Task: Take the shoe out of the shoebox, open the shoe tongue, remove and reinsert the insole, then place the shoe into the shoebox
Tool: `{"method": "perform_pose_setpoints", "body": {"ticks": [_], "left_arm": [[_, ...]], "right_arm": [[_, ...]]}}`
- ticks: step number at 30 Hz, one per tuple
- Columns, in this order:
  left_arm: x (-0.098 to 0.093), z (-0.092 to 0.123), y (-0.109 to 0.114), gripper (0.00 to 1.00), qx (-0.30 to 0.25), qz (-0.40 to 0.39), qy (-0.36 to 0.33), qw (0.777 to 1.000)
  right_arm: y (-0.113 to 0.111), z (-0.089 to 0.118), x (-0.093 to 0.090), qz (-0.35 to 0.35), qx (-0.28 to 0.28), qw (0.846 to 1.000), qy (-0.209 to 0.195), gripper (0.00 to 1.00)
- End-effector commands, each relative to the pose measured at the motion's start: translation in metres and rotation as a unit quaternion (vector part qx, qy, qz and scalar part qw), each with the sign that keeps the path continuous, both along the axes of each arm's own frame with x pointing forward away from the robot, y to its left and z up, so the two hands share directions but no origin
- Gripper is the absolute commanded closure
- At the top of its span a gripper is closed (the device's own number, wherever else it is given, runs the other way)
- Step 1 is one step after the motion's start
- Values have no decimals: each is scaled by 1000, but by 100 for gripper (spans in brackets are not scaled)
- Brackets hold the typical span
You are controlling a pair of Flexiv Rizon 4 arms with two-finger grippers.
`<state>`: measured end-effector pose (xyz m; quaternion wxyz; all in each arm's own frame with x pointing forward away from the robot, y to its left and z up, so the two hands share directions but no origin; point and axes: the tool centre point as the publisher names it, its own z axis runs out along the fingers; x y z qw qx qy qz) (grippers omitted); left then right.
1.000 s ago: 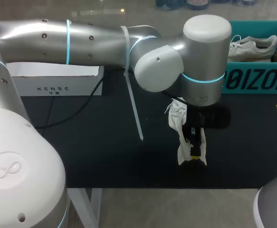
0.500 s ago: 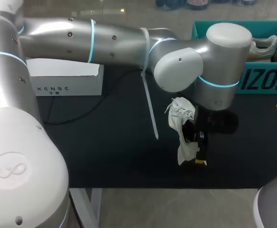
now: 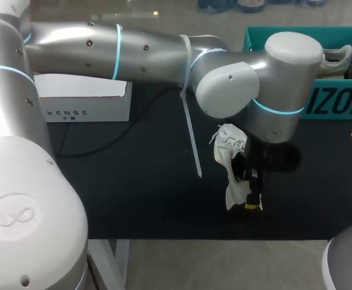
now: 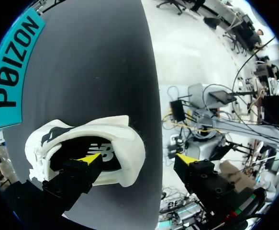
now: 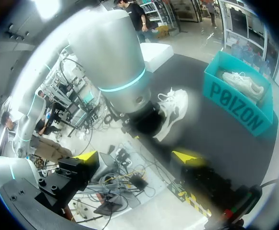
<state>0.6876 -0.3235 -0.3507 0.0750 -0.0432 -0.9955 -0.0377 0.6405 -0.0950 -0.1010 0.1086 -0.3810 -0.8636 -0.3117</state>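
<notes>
Teal shoebox (image 3: 336,106) at far right of black worktop (image 3: 133,193) holds one white sneaker (image 3: 336,57). Second white shoe (image 3: 229,158) sits outside box, mid-worktop. Left hand (image 4: 139,158) spread wide: one finger inside shoe's opening, other clear of its side. Right hand (image 5: 137,155) spread apart, holding nothing.

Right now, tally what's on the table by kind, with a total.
Shoes: 2, the shoe on the mat and the boxed shoe
Boxes: 2, the teal shoebox and the white box
Total: 4
</notes>
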Motion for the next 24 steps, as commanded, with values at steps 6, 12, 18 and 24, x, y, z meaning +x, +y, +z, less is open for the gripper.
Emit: {"method": "perform_pose_setpoints", "body": {"ticks": [6, 12, 18, 24], "left_arm": [[-1, -5, 0, 59, 3, 3, -9, 1000], [-1, -5, -1, 72, 6, 4, -16, 1000], [-3, 1, -1, 64, 8, 5, -24, 1000], [-4, 2, 1, 80, 10, 6, -27, 1000]], "right_arm": [[0, 1, 3, 1, -1, 1000, 3, 0], [0, 1, 3, 1, -1, 1000, 3, 0], [0, 1, 3, 1, -1, 1000, 3, 0], [0, 1, 3, 1, -1, 1000, 3, 0]]}}
